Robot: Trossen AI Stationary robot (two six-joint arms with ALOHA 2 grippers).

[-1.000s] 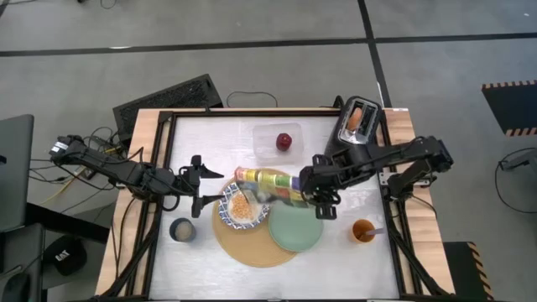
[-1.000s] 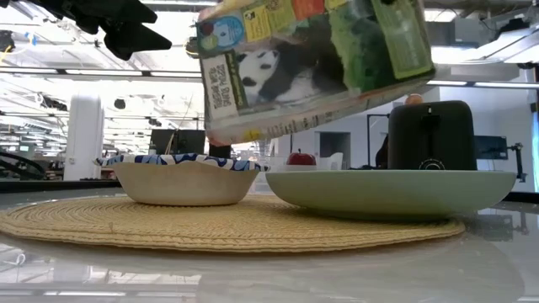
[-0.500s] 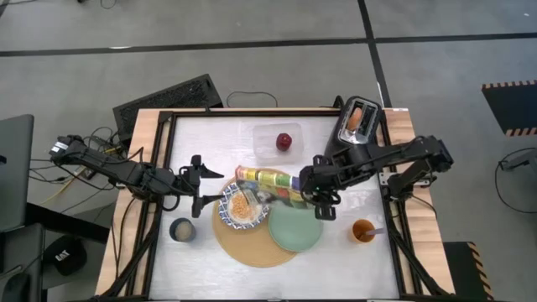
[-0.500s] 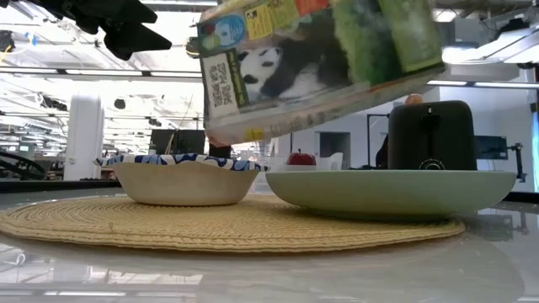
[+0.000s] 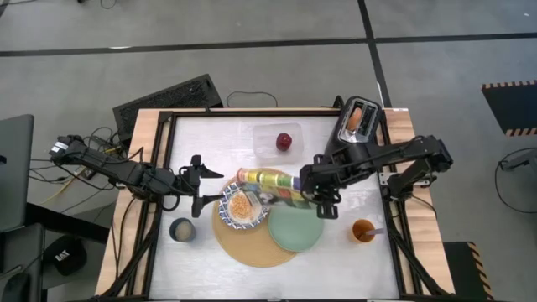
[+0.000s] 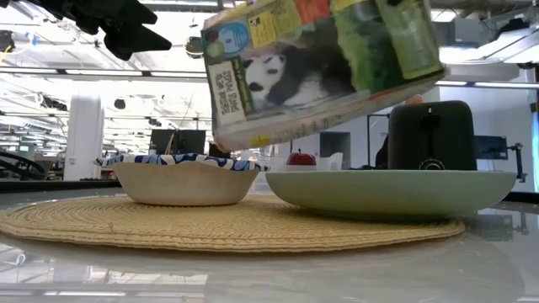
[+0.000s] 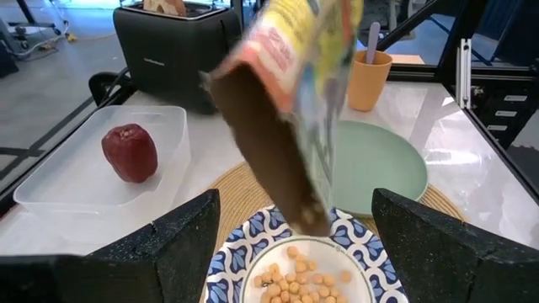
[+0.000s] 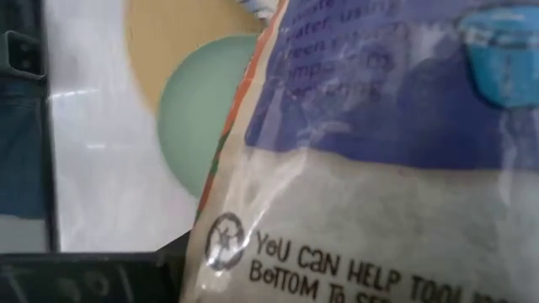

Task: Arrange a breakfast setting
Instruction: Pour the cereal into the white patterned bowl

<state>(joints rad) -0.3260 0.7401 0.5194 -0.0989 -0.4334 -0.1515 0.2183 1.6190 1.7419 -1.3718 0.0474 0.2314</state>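
My right gripper (image 5: pixel 314 193) is shut on the colourful panda cereal box (image 5: pixel 267 179), which hangs tilted above the blue-and-white bowl (image 5: pixel 242 205). The bowl holds cereal pieces (image 7: pixel 295 278) and stands on the round tan mat (image 5: pixel 252 247) beside the pale green plate (image 5: pixel 295 228). The box's dark open end (image 7: pixel 282 168) points down at the bowl. My left gripper (image 5: pixel 196 180) stays open just left of the bowl, holding nothing. A red apple (image 5: pixel 285 141) lies in a clear container. A toast slice (image 5: pixel 357 117) stands in the black toaster. My right gripper pinches the cereal box between its two fingers near the closed bottom end (image 5: pixel 297 186), coming from the table's right and slanting down. The box is lifted clear, tipped with its open end (image 6: pixel 221 126) lowest, over the bowl. The fingertips themselves are hidden by the box.
The black toaster (image 5: pixel 359 124) stands at the far right. The clear container (image 5: pixel 277 138) sits at the far middle. An orange cup (image 5: pixel 362 231) with a handle sticking out stands right of the plate, and a dark cup (image 5: pixel 181 229) stands left of the mat.
The cereal box has tipped a little steeper in my right gripper, its open end dipping toward the bowl while its held end rises slightly. Both grippers stay where they were.
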